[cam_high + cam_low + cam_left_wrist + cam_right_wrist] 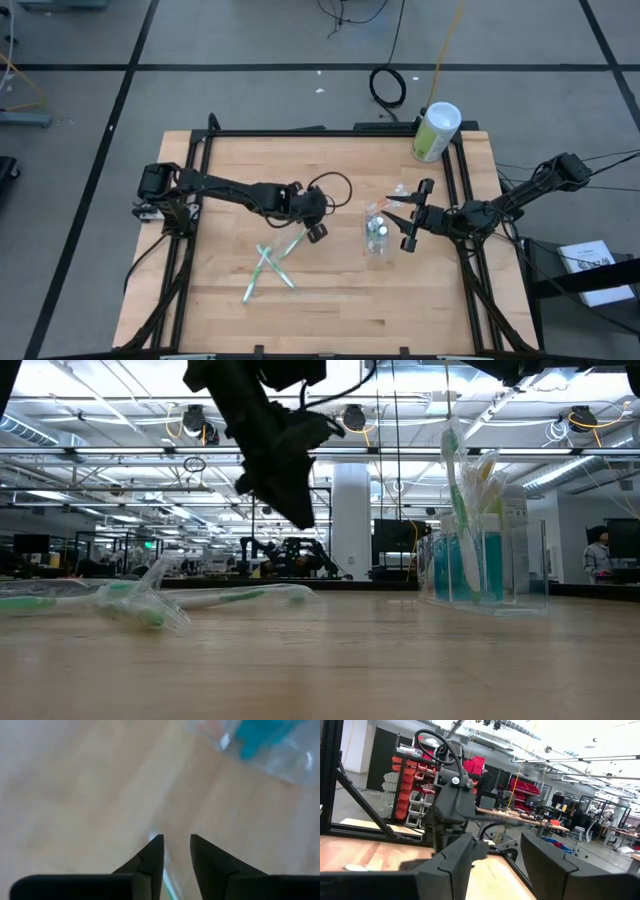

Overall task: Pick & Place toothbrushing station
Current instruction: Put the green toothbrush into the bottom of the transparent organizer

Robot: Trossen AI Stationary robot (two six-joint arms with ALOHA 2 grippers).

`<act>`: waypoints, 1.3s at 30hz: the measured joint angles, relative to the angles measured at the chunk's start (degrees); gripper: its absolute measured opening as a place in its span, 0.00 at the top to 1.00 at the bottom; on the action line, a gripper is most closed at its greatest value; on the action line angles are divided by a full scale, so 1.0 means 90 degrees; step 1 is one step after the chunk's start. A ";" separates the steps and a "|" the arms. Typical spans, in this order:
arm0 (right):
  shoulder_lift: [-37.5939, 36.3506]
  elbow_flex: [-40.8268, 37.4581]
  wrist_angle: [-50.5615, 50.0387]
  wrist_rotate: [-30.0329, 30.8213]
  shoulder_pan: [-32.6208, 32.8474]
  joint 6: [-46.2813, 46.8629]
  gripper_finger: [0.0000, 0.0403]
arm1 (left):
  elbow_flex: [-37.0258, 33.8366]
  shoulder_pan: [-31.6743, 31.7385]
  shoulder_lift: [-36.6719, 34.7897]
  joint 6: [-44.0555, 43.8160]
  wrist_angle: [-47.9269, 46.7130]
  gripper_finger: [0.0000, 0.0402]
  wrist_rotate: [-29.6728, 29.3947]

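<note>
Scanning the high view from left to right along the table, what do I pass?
Toothbrushes lying crossed on the wood → left gripper → clear cup holding brushes → right gripper → pale-green canister at the far edge.

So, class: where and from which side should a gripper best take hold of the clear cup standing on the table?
Probably from the side, across the upper wall of the clear cup. It stands upright with flat see-through walls, and the toothbrushes sticking out of its mouth block a straight descent from above.

Left gripper (316, 232) low; fingers parted
</note>
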 joint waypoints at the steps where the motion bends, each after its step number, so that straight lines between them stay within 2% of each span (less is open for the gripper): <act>1: 0.0000 0.0000 -0.0045 0.0006 0.0000 0.0025 0.60 | 0.0000 0.0000 0.0000 -0.0232 -0.0185 0.73 0.0199; 3: 0.0000 0.0000 -0.0117 0.0007 0.0000 0.0047 0.61 | 0.0000 -0.0065 0.0000 -0.0628 -0.0639 0.68 0.0429; 9: 0.0000 0.0000 -0.0151 0.0007 0.0000 0.0047 0.61 | -0.0068 -0.0503 0.0012 -0.1642 -0.1667 0.46 0.0461; 15: 0.0000 0.0000 -0.0148 0.0007 0.0000 0.0049 0.62 | -0.0272 -0.0890 0.0012 -0.2158 -0.1680 0.32 0.0617; 23: 0.0000 0.0000 -0.0146 0.0007 0.0000 0.0110 0.62 | -0.0585 -0.1018 0.0012 -0.2542 -0.1633 0.29 0.0942; 30: 0.0000 0.0000 -0.0146 0.0005 -0.0015 0.0164 0.61 | -0.0847 -0.1132 0.0012 -0.2486 -0.1247 0.29 0.0981; 39: 0.0000 0.0000 -0.0146 0.0002 -0.0022 0.0164 0.62 | -0.1362 -0.1127 0.0012 -0.2894 -0.1007 0.29 0.0963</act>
